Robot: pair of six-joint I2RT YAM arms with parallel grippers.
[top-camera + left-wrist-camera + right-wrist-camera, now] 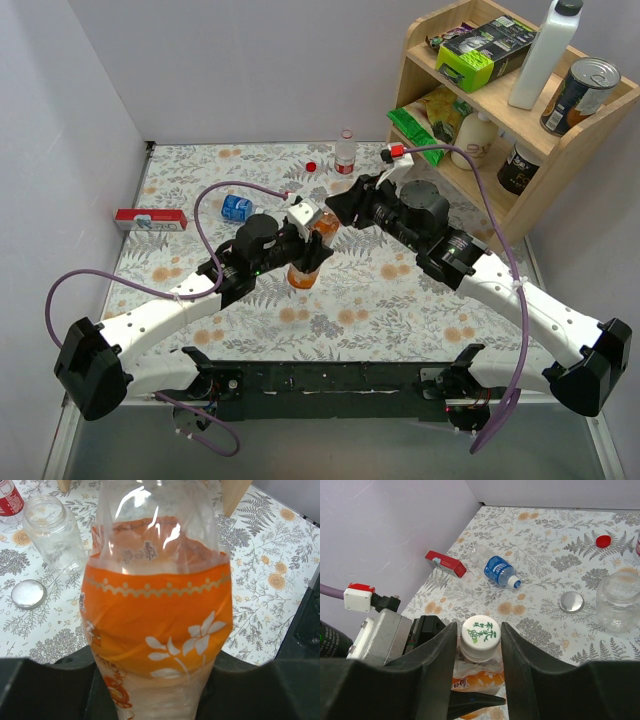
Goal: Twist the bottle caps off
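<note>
Right gripper (479,647) flanks white cap (480,631) atop orange bottle (155,620), clench not determinable; left gripper (300,256) grasps the bottle's body below.

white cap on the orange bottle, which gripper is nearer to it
Right. The right gripper flanks the white cap itself; the left gripper holds the orange bottle lower down.

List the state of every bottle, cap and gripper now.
orange bottle, gripped, cap on
white cap, screwed on orange bottle
red cap, off, lying loose
silver cap, off, lying loose
squat clear bottle, upright, open
blue-labelled bottle, on its side, capped
red-label bottle, upright, open
left gripper, shut on orange bottle
right gripper, fingers flank white cap, grip unclear
</note>
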